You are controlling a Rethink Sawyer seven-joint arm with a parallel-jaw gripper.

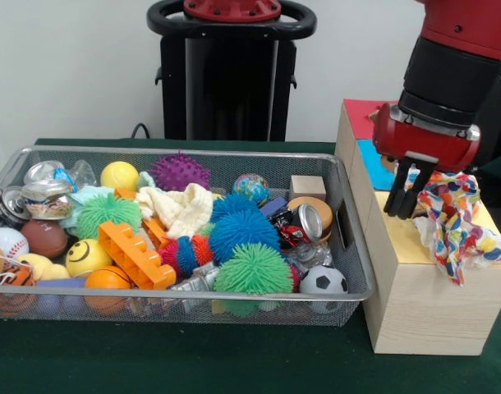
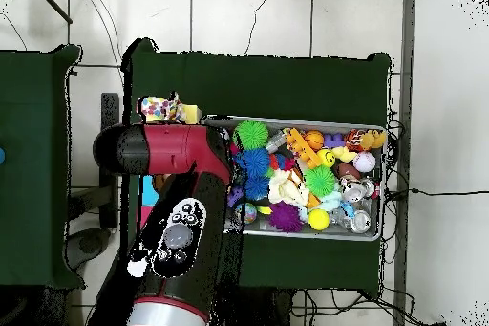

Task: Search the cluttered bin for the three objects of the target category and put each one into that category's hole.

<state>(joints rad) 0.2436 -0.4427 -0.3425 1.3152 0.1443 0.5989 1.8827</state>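
Observation:
The wire mesh bin [image 1: 356, 246] is full of toys; no spotted cloth shows among them. One spotted cloth [image 1: 456, 220] lies bunched on the yellow surround [image 1: 405, 240] of the wooden box [image 1: 415, 304] and hangs over its front edge. It covers the hole, which is hidden. My gripper [image 1: 411, 212] hangs just left of the cloth with its fingers [image 1: 396, 197] closed; the right finger touches the cloth. In the overhead view the cloth [image 2: 160, 107] and the yellow surround [image 2: 189, 114] show beside the bin [image 2: 382, 188]; my arm hides the gripper.
The blue surround [image 1: 374, 168] and red surround [image 1: 361, 115] lie behind the yellow one on the box. In the bin are a cream cloth [image 1: 181, 209], spiky balls [image 1: 242, 230], an orange brick [image 1: 134, 253], a can [image 1: 308, 220] and a small football [image 1: 323, 281].

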